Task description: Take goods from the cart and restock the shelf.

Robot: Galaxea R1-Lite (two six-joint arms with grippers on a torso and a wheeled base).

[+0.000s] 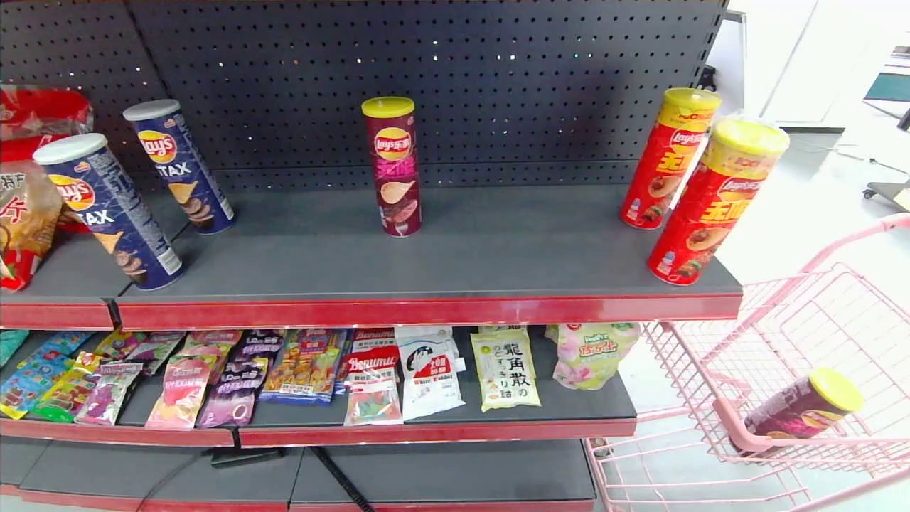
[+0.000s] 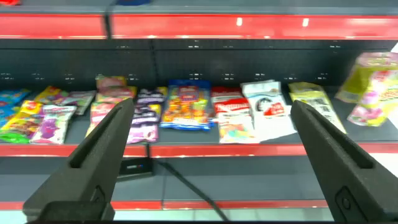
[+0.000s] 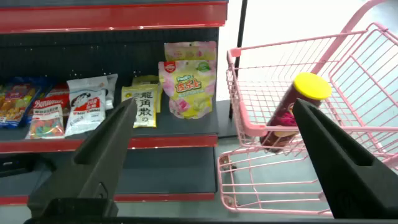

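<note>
The left claw (image 2: 211, 112) is released. Its two dark, wedge-shaped fingers (image 2: 99, 155) stand wide apart and hold nothing. It is in front of the lower shelf (image 1: 569, 407). The right claw (image 3: 214, 109) is also released, with nothing between its fingers, and the pink cart (image 1: 846, 245) is before it.

The cart is made of thin wire with a round tube as rim, and it stands beside the right end of the shelf. In its basket lies the purple can (image 1: 800, 412), a smooth cylinder with a yellow lid. It is tilted and rests against the near rim.

On the lower shelf, many flat, glossy snack pouches (image 1: 306, 366) lie in rows from the left end almost to the right end, some of them overlapping.

Above it, the upper shelf (image 1: 462, 263) is a dark matte board with a shiny red front edge. At its right edge stand two red cans (image 1: 714, 203) with yellow lids, just beside each other. A maroon can (image 1: 394, 167) stands alone in the middle. Near the left end stand two blue cans (image 1: 106, 210) with white lids, and crinkled bags (image 1: 28, 192) are at the left corner. Behind everything is a dark perforated back panel (image 1: 426, 71).
</note>
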